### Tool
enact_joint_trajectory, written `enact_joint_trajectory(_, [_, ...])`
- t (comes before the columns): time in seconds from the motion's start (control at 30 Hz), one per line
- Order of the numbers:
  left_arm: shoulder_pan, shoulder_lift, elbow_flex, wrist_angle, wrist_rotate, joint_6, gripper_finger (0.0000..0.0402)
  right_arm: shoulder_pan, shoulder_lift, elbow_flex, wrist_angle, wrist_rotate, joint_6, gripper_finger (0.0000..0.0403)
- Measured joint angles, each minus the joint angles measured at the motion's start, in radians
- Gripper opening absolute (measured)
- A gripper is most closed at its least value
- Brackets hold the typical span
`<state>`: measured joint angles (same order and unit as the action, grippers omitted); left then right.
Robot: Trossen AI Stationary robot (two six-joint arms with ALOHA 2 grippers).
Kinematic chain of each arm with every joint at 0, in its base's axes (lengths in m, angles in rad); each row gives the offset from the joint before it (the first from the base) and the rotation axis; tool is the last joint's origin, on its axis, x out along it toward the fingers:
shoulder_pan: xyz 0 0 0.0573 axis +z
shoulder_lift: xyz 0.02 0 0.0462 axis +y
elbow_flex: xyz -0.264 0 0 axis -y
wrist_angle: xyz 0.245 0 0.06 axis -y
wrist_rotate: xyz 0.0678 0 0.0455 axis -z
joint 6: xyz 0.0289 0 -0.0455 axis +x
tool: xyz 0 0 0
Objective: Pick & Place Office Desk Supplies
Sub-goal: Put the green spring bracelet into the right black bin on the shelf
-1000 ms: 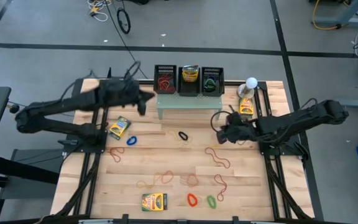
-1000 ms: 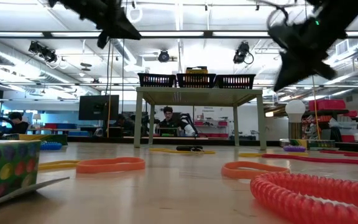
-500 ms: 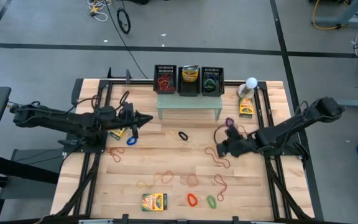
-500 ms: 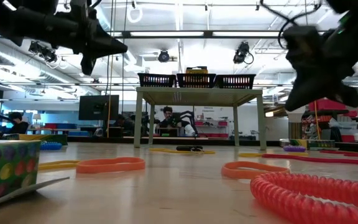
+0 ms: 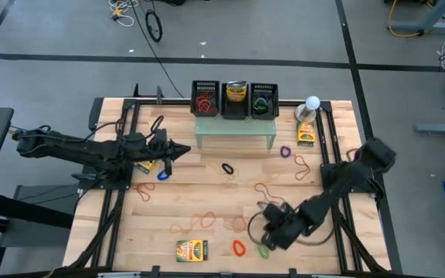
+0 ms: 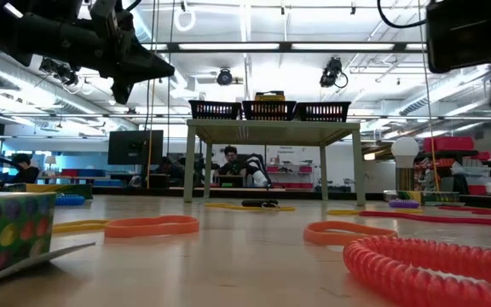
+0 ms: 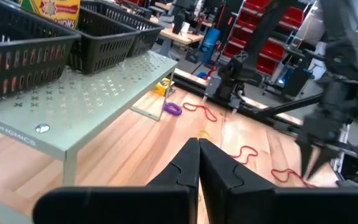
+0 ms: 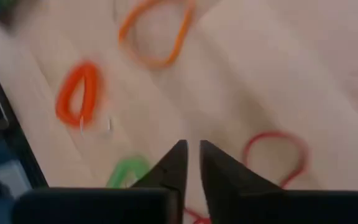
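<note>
My right gripper hovered with fingers slightly parted and empty over the green band and orange band near the table's front edge. My left gripper, closed and empty, hung near the blue band.

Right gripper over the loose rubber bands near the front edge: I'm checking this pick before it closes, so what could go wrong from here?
The right gripper, fingers slightly apart, hangs between a small green rubber band and a thin red rubber-band loop; it may close on neither, or snag both. The orange rubber band sits close by, so a sweep could drag it. The left gripper, shut and empty, waits clear beside the pale green perforated metal stand.
</note>
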<state>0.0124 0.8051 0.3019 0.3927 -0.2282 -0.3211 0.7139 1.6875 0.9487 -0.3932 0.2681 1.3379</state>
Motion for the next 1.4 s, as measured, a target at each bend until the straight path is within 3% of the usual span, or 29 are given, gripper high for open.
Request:
enact_joint_trajectory(0.17, [0.0,0.011,0.0,-0.001,0.001,0.01,0.0009,0.014,0.123,0.097,-0.009,-0.077,-0.027,0.01])
enact_joint_trajectory(0.33, [0.0,0.015,0.0,0.0,0.047,0.015,0.0009,0.013,0.164,0.128,0.0,-0.093,-0.046,0.0114])
enact_joint_trajectory(0.83, [0.0,0.02,0.0,-0.027,0.046,0.033,0.001,0.003,0.165,0.123,0.013,-0.209,-0.276,0.011])
enact_joint_trajectory(1.23, [0.001,0.02,0.0,-0.047,0.046,0.03,0.001,-0.019,0.217,0.125,0.069,-0.262,-0.272,0.0094])
enact_joint_trajectory(1.4, [0.001,0.02,0.0,-0.047,0.046,0.03,0.001,-0.042,0.218,0.136,0.053,-0.281,-0.269,0.0055])
